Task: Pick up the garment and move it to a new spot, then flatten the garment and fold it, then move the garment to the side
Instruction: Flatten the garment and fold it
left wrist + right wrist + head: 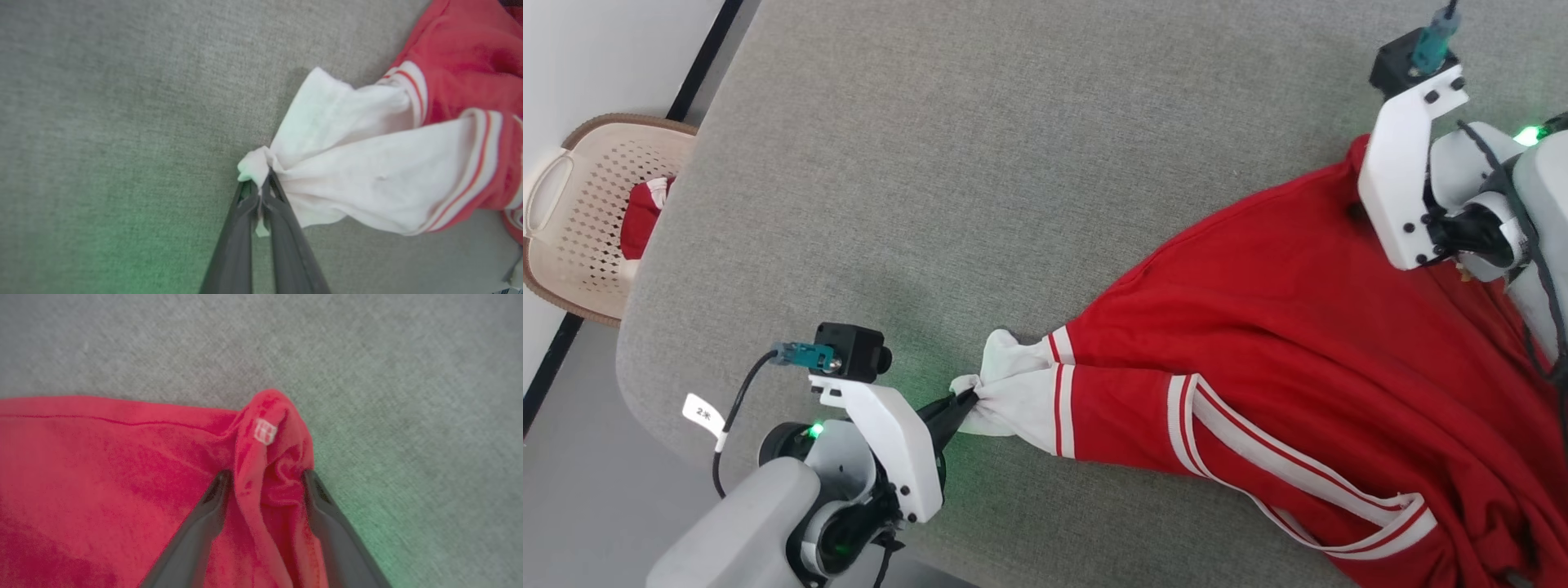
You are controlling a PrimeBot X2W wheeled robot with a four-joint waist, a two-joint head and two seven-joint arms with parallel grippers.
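Note:
The garment, a large red top with white stripe trim, lies rumpled across the right half of the grey table. Its white sleeve end stretches left toward the table's near-left corner. My left gripper is shut on the tip of that white sleeve end, and the pinch shows between the dark fingers. At the garment's far edge, my right gripper stands open. Its fingers straddle a raised red corner that carries a small white tag. In the head view the right wrist bracket hides those fingertips.
A beige perforated basket stands on the floor beyond the table's left edge and holds a small red-and-white cloth. Bare grey table surface spreads over the far and left parts. The table's rounded near-left corner lies close to my left arm.

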